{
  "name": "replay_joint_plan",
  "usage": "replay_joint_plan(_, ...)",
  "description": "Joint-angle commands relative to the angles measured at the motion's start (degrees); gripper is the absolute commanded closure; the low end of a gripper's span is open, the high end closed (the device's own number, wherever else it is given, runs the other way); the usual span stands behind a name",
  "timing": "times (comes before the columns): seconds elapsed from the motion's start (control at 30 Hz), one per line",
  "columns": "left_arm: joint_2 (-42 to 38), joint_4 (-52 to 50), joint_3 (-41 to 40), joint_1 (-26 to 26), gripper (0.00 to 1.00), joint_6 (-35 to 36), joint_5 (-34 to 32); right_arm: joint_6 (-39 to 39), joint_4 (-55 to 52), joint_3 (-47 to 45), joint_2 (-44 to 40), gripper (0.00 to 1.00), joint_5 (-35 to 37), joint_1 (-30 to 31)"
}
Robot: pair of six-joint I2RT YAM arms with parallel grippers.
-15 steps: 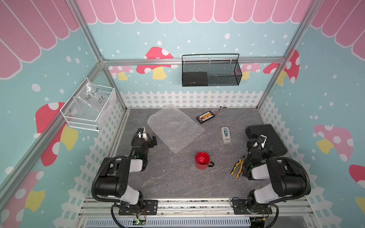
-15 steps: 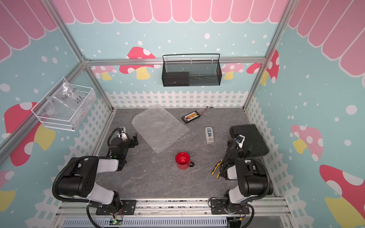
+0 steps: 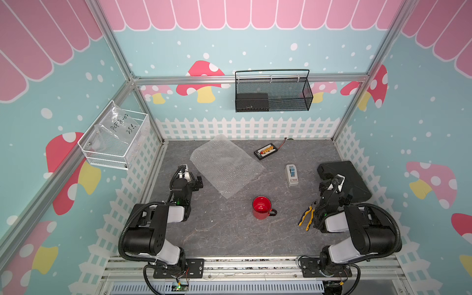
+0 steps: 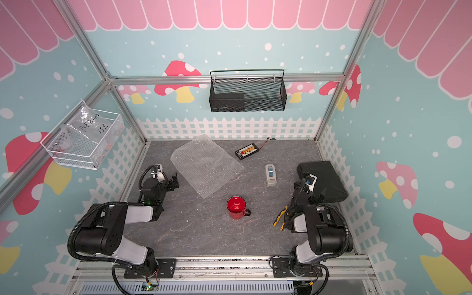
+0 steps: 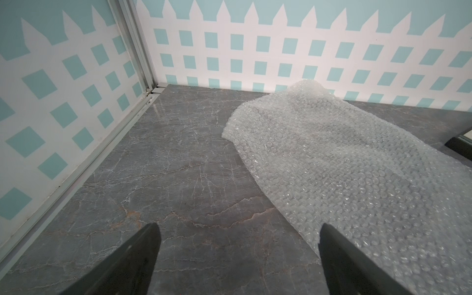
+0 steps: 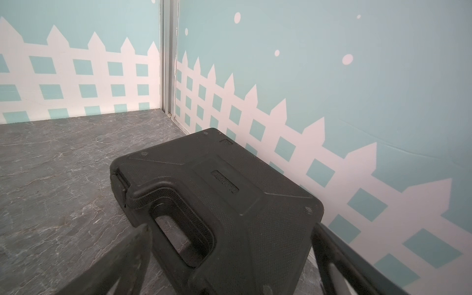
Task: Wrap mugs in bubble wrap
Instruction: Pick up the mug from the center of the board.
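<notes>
At either side of the desk (image 3: pixel 229 237) my left tool (image 5: pixel 238 229) and right tool (image 6: pixel 231 228) hang spread, empty; bubble wrap (image 3: pixel 226 167) lies open beside the left, likely laid for easy reach, red mug (image 3: pixel 261 207) upright near it, unwrapped

Mug (image 3: pixel 261 206) showing glossy red, rim and handle dark. Bubble wrap (image 3: pixel 226 166) showing clear, dotted with small bubbles. Table (image 3: pixel 217 229) showing grey, pale veining running across. Case (image 6: pixel 229 191) showing stippled black. Wall (image 3: pixel 255 51) wearing teal with white picket-fence print. My left gripper (image 5: pixel 238 226) showing dark grey.
</notes>
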Motion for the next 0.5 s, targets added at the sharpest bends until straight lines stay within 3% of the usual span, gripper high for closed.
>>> replay_joint_plan(0.0,0.0,0.1,0.5,0.5,0.01,0.1,1.2,-0.5,1.2,0.1,0.3,0.0,0.3,0.1)
replay_joint_plan(0.23,0.0,0.2,0.5,0.5,0.01,0.0,1.2,-0.5,1.3,0.1,0.3,0.0,0.3,0.1)
replay_joint_plan(0.33,-0.2,0.9,0.2,0.6,0.01,0.1,1.2,-2.1,1.1,0.2,0.2,0.0,-3.6,0.1)
replay_joint_plan(0.47,-8.1,-5.4,0.0,0.3,0.01,0.2,0.5,-2.5,0.4,-0.7,-2.8,0.0,-5.3,0.1)
